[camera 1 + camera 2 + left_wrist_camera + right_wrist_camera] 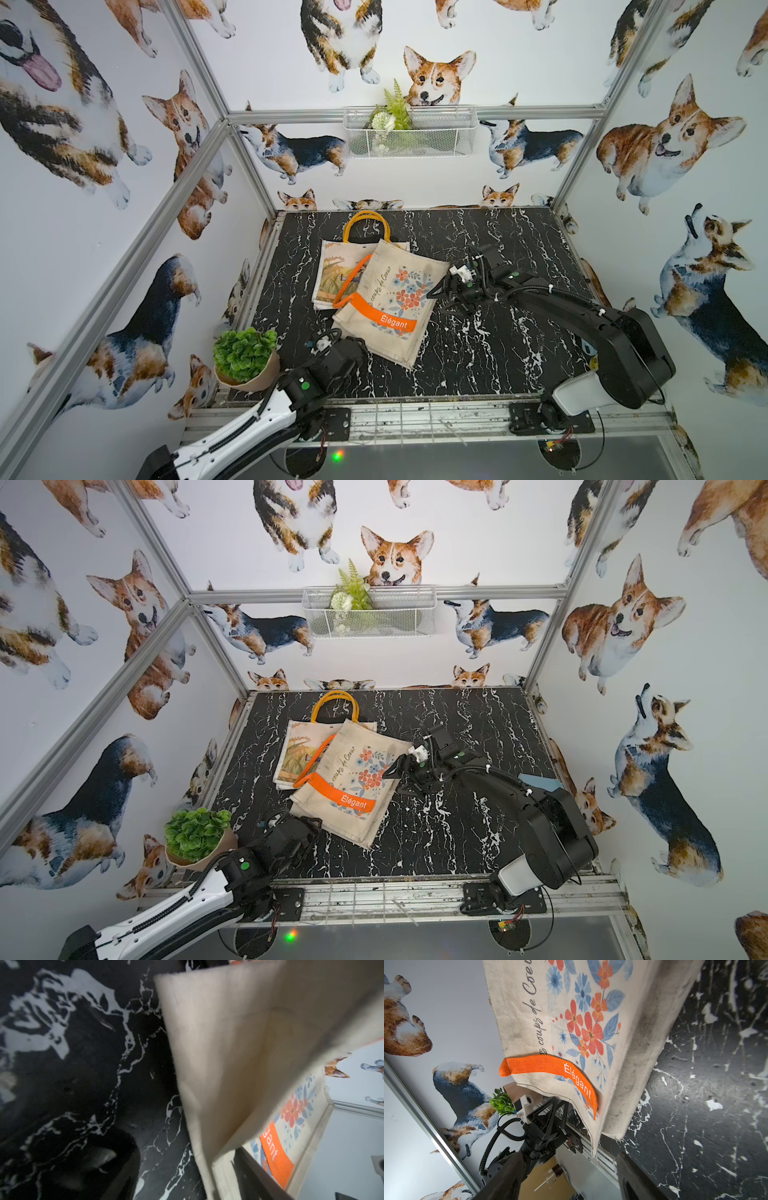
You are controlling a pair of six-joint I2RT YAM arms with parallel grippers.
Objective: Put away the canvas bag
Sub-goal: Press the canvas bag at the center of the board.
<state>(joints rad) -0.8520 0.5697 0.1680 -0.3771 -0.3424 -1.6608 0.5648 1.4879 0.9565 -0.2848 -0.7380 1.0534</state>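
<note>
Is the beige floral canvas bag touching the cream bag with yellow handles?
Touching. In both top views the beige floral canvas bag overlaps the cream yellow-handled bag, its orange handle draped across it.

The black marble tabletop is bare on its far-right part and along the near strip in front of the bags. That leaves room for a gripper to pass there. The centre is taken by the floral canvas bag, which lies flat and askew, overlapping a second printed tote on the far-left side. A potted plant blocks the near-left corner, just beside the left arm. The right arm stretches over the right side, from the near-right corner to the floral bag's right edge. On the far wall, above the table, a wire basket holds artificial greenery at its left end. The rest of the basket looks open.
</note>
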